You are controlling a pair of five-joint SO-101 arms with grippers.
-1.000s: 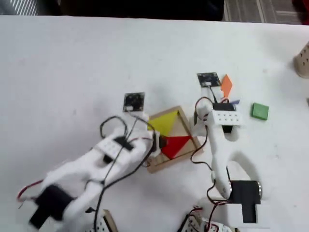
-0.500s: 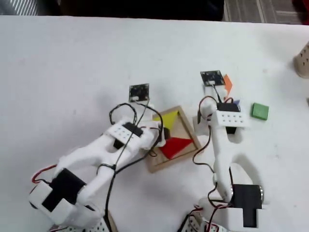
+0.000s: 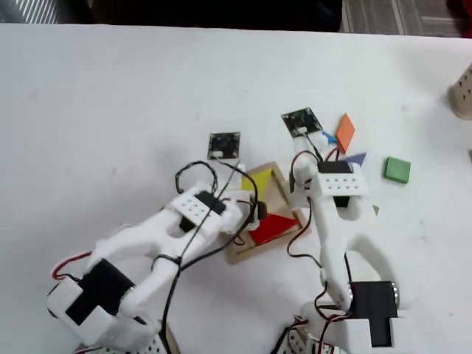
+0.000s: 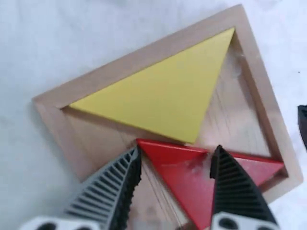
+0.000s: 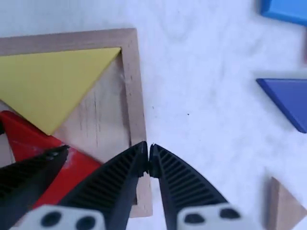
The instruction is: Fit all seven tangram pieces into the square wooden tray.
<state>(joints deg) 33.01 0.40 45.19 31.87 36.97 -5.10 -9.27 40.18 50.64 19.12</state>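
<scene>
white table (image 3: 110, 88), dark floor (image 3: 221, 11) beyond far edge

bright, even light washes the white table (image 3: 110, 88), shadows faint.

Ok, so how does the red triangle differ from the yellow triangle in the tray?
The yellow triangle lies with its long edge flush against the frame of the tray. The red triangle sits on the tray's floor, one edge meeting the yellow triangle's tip. The red triangle lies between the open fingers of the left gripper, and the yellow triangle is clear of them. Both are large triangles inside the tray.
</scene>
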